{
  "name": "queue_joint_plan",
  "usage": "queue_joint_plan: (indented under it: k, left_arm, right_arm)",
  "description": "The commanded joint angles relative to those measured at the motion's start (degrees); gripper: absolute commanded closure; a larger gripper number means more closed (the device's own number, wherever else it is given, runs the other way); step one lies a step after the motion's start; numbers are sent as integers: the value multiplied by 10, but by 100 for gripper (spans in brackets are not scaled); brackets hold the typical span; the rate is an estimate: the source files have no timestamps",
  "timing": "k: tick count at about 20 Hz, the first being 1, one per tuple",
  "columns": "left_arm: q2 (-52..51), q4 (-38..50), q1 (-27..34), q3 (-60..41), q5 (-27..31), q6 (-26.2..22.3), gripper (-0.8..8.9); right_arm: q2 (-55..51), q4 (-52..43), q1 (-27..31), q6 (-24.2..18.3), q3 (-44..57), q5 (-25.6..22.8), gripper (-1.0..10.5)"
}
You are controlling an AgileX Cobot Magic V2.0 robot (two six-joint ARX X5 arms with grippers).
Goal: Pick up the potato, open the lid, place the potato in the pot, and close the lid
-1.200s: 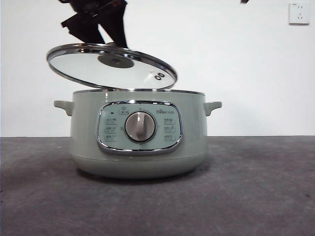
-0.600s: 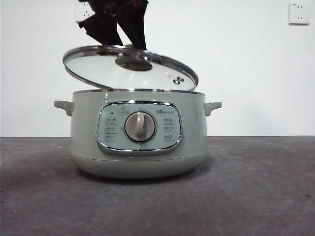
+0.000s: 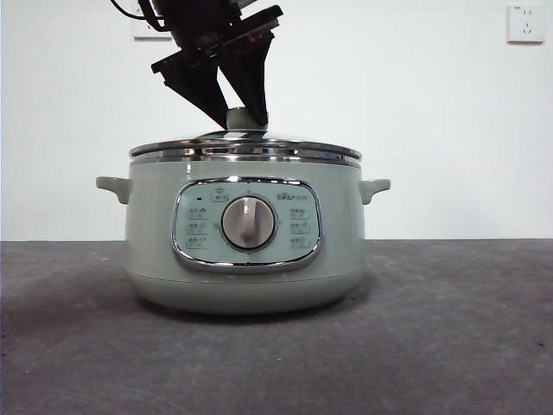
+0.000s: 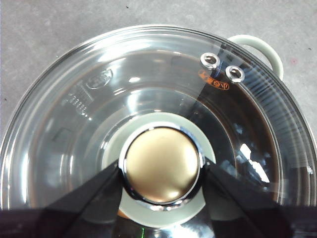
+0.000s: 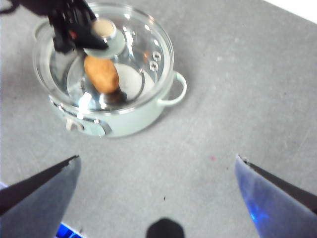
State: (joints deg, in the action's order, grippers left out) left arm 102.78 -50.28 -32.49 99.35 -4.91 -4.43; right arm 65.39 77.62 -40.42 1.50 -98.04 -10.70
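— Grey, speckled table (image 3: 449, 346) is carrying everything, and a plain white wall (image 3: 432, 121) with a socket (image 3: 526, 23) is standing behind. Where is the potato (image 5: 101, 74) sitting?

— It is lying inside the pot (image 3: 242, 259), on the pale floor of it, showing through the glass in the right wrist view. Its long axis is running slantwise across the pot's floor, one end pointing toward the dial side, the other toward the far rim.

— And the lid (image 3: 244, 147)?

— It is lying flat and level on the pot's rim. A second ago it was hanging tilted above the pot, its lower edge toward the side handle (image 3: 373, 188); now it has come down and is covering the opening.

— Is anything gripping it?

— The left gripper (image 4: 161, 173) is reaching down from above, its two black jaws pressing either side of the round knob (image 4: 161, 165), so it is holding the lid.

— The other arm?

— The right gripper (image 5: 158, 168) is hovering high and well away from the pot, its jaws spread wide over bare table, holding nothing.
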Motion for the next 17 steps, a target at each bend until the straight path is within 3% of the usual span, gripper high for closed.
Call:
queue_joint_plan:
  k: [1, 9, 16, 17]
  left_arm:
    - [14, 5, -10, -3, -10, -2, 822]
    - [14, 6, -11, -3, 2, -37, 822]
    - [14, 3, -11, -3, 0, -29, 811]
    - [13, 6, -11, -3, 0, -29, 773]
  right_arm:
    - [-19, 14, 0, 1, 32, -1, 289]
    - [-69, 14, 0, 14, 77, -1, 289]
    - [-87, 14, 0, 13, 77, -2, 289]
    - [-87, 14, 0, 13, 77, -2, 289]
